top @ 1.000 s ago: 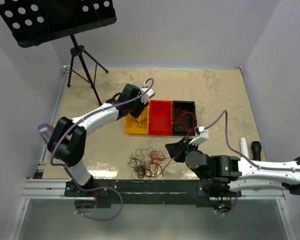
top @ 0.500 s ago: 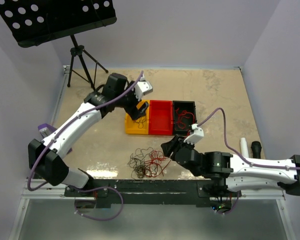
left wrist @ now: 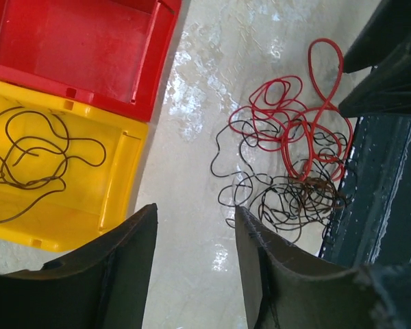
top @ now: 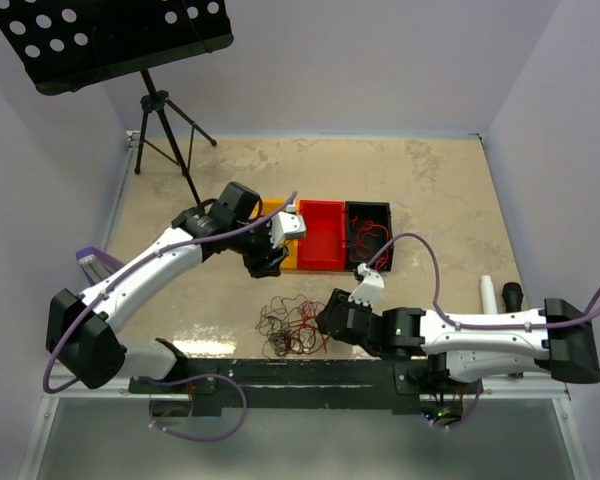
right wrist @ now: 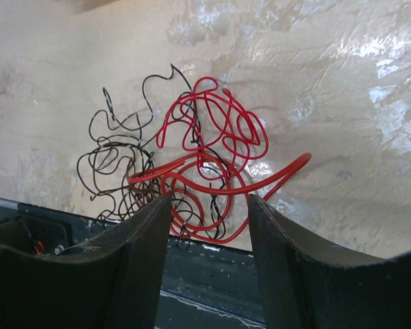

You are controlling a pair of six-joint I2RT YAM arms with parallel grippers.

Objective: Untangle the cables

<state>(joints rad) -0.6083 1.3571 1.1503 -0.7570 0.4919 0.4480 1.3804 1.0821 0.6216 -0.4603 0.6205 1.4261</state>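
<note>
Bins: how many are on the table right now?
3, in a row: yellow bin leftmost, partly under the left arm; red bin in the middle; black bin rightmost. None seem hidden.

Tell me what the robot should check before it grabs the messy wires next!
1. Left gripper open and empty: ok.
2. Right gripper open, empty, pointing at the tangle: ok.
3. Red and black wires in the tangle pulled apart: not ok, they are looped together.
4. Yellow bin has room for another wire: ok, only one dark cable lies in it.
5. A loose end that is easy to pick: cannot tell.
</note>
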